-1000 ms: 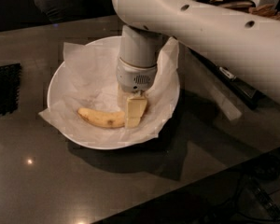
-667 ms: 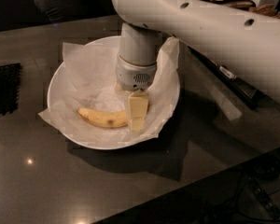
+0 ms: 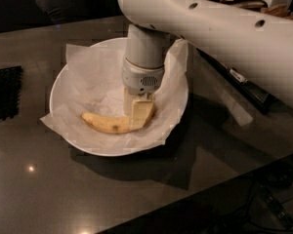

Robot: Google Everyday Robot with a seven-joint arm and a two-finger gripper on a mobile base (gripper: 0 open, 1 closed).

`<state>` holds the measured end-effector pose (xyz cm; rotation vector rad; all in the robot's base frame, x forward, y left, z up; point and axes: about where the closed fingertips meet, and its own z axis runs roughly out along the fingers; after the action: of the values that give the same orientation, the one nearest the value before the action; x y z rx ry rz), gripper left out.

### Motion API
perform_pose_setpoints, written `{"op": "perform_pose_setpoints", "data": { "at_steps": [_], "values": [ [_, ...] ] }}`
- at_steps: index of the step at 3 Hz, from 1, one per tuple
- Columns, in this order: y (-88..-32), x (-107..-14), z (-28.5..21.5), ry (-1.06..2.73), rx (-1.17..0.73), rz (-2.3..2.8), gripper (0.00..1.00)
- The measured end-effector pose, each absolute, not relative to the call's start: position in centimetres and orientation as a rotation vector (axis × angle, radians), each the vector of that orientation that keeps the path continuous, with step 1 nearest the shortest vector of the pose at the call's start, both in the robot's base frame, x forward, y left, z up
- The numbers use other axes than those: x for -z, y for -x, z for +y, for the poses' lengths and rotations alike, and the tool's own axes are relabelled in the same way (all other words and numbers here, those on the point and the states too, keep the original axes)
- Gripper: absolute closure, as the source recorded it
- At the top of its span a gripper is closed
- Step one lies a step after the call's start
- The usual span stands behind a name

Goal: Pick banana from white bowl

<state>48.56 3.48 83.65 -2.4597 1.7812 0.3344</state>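
The banana (image 3: 105, 123), yellow with small brown spots, lies curved in the front of the white bowl (image 3: 178, 108), which is lined with crinkled white paper. My gripper (image 3: 139, 112) hangs straight down from the white arm into the bowl and sits at the banana's right end, covering part of it. The banana rests on the paper, its left end free.
The bowl stands on a dark glossy table. A black mat (image 3: 5, 91) lies at the left edge. The thick white arm (image 3: 219, 28) crosses above the bowl from the upper right. Dark clutter and cables lie at the right, past the table edge.
The gripper has shifted only slightly over the banana's right end. The banana and bowl have not moved.
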Motion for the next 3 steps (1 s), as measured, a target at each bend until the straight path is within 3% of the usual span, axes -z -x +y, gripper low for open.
{"op": "perform_pose_setpoints", "data": {
  "at_steps": [1,3],
  "values": [
    [-48.6,-83.71,3.46,2.46,-0.332,1.781,0.84],
    [-48.6,-83.36,3.24,2.461,-0.341,1.791,1.0]
  ]
}}
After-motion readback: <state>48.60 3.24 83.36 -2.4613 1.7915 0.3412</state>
